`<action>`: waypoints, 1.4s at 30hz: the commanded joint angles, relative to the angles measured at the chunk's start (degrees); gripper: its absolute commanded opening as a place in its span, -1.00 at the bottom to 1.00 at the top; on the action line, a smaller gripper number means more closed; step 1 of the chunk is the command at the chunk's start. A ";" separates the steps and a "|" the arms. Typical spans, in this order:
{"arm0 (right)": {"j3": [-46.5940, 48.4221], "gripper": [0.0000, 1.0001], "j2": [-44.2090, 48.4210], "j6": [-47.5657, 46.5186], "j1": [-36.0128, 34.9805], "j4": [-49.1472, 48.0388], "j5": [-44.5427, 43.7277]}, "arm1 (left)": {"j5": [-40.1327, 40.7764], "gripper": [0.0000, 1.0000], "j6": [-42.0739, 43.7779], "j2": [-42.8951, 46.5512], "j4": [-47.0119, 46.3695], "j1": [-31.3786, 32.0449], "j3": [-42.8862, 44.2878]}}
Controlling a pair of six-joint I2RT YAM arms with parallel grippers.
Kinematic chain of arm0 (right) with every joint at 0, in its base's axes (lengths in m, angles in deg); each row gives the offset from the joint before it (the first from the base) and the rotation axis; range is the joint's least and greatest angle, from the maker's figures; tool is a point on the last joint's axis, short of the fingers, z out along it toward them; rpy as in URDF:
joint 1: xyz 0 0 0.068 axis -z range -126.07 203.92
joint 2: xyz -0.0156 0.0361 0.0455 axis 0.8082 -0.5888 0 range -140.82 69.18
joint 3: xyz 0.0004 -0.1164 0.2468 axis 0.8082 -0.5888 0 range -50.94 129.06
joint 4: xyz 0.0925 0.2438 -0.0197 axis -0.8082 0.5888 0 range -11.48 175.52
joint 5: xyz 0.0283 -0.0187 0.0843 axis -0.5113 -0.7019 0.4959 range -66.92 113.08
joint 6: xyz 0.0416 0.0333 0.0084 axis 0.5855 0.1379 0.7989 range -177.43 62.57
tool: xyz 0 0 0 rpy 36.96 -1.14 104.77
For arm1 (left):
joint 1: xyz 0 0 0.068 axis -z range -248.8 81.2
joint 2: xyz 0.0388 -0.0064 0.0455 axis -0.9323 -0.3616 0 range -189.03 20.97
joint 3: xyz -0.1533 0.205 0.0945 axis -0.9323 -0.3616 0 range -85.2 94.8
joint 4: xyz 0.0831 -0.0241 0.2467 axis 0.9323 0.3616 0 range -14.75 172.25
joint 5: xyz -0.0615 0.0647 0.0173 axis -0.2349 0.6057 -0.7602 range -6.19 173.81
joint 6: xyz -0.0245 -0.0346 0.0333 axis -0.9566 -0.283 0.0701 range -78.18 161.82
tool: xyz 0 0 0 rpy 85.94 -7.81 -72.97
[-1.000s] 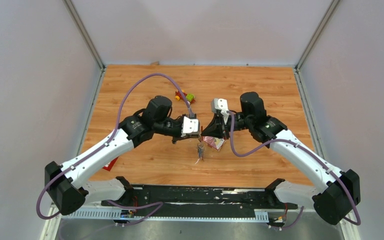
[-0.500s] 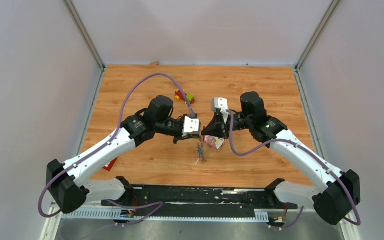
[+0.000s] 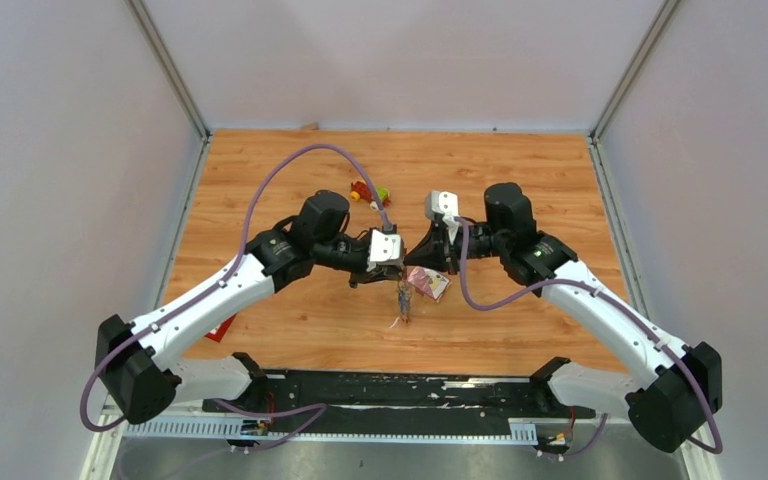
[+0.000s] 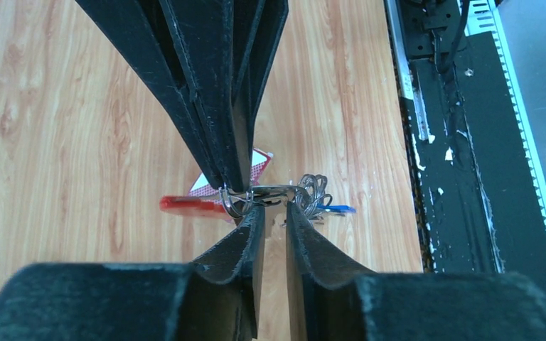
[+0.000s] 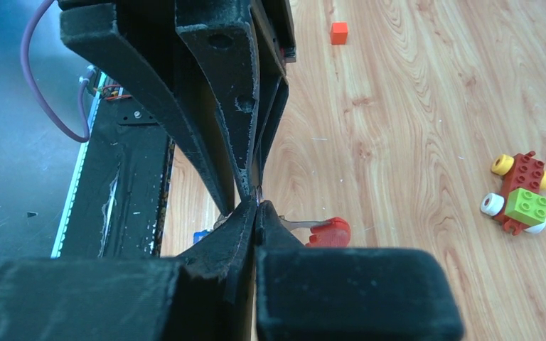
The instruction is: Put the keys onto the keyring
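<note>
Both grippers meet tip to tip above the table's middle. My right gripper (image 5: 256, 206) (image 3: 415, 268) is shut on the thin metal keyring (image 4: 274, 190); its fingers (image 4: 231, 142) come down from the top of the left wrist view. My left gripper (image 4: 274, 208) (image 3: 392, 276) stands slightly open, its tips just under the ring with a narrow gap between them. The keys (image 3: 401, 300) hang in a bunch below the ring. A blue-headed key (image 4: 338, 209) and a red-headed one (image 5: 329, 231) show. A red piece (image 4: 188, 204) hangs at the ring's other end.
A pink foil packet (image 3: 427, 283) lies on the wooden table (image 3: 520, 180) just under the right gripper. The red-yellow-green toy car (image 3: 369, 192) (image 5: 519, 193) sits farther back. A small orange cube (image 5: 338, 33) shows in the right wrist view. A red flat item (image 3: 222, 328) lies near the left arm.
The left gripper's jaws have parted a little after being shut. Both grippers and the hanging keys have drifted slightly to the right.
</note>
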 commanded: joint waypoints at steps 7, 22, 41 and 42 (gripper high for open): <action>-0.27 -1.00 2.67 -3.36 0.72 -3.57 0.32 | 5.00 -0.30 3.35 5.13 0.89 0.34 0.75; -0.21 -1.00 1.63 -6.25 0.77 -1.46 7.45 | 1.28 -0.28 2.79 1.79 -1.55 0.07 3.18; -0.29 -1.00 0.94 -6.92 0.82 -0.88 6.47 | -1.44 -0.69 1.95 3.17 -2.25 0.07 2.25; -0.37 -1.00 0.97 -6.96 0.80 -0.89 6.48 | -1.31 -0.70 1.99 3.16 -2.25 0.07 2.23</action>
